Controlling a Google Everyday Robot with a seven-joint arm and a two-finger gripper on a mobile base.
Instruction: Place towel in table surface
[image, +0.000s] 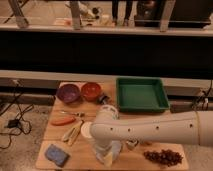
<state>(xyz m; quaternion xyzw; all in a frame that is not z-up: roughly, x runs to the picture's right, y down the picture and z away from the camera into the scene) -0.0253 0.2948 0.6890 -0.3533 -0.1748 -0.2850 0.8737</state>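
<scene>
Claw (106, 149) is at the front edge of the table (80, 159), about mid-width. It hangs off the end of the thick white arm (155, 129), which comes in from the right & bends down. Claw is spread wide, nothing seen pinched in it.

Towel (115, 156) is a pale grey-blue bunch lying on the table right under & just beside the claw, poking out on the right side of it. Most of the towel is hidden by the wrist. Can't tell if the claw tips touch the cloth or stop just above it.

Other stuff on the table:
- white cup (87, 130), just left of the arm's elbow, partly covered by it
- blue sponge (56, 154), front left corner, well apart from the towel
- orange carrot-like thing (62, 120) & a yellowish long item (73, 133), left side, behind the sponge
- purple bowl (68, 93) & red bowl (91, 91), side by side at the back left
- small dark object (103, 99), just right of the red bowl
- green tray (141, 107), back right, behind the arm
- dark brown clump (163, 157), front right, near the table edge, apart from the towel
</scene>
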